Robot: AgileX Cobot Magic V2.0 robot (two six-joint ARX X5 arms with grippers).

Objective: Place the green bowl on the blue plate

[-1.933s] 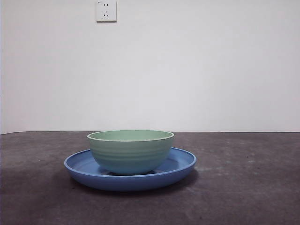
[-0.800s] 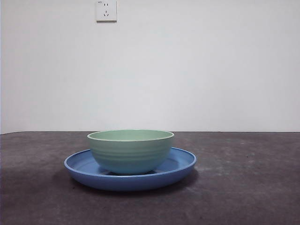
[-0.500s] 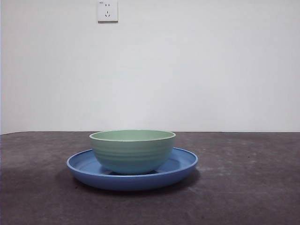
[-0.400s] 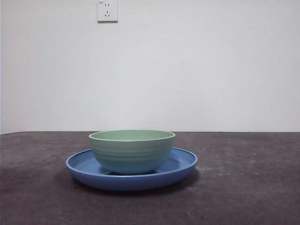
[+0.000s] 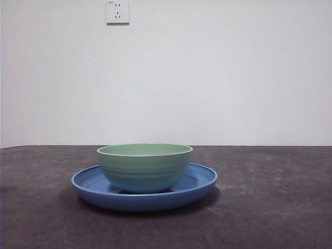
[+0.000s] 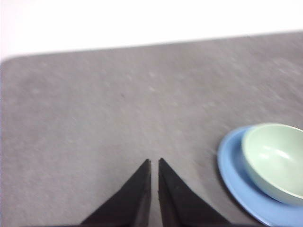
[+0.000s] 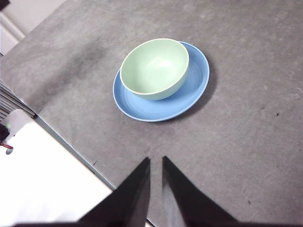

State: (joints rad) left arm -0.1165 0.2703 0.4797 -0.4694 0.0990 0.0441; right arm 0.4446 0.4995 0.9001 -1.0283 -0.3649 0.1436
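Observation:
The green bowl (image 5: pixel 144 167) stands upright on the blue plate (image 5: pixel 199 181), at the plate's middle in the front view. Both also show in the right wrist view, bowl (image 7: pixel 154 68) on plate (image 7: pixel 194 85), and in the left wrist view, bowl (image 6: pixel 277 158) on plate (image 6: pixel 234 170). My left gripper (image 6: pixel 154 163) is shut, empty, high above bare table and well away from the plate. My right gripper (image 7: pixel 155 161) is also shut and empty, held high and back from the plate. Neither arm appears in the front view.
The dark grey table (image 5: pixel 270 207) runs back to a white wall with a socket (image 5: pixel 118 11). The table's edge (image 7: pixel 71 146) lies near the plate in the right wrist view, with white floor beyond it.
The picture shifted a few pixels right and back again. The bowl and plate stay as they were.

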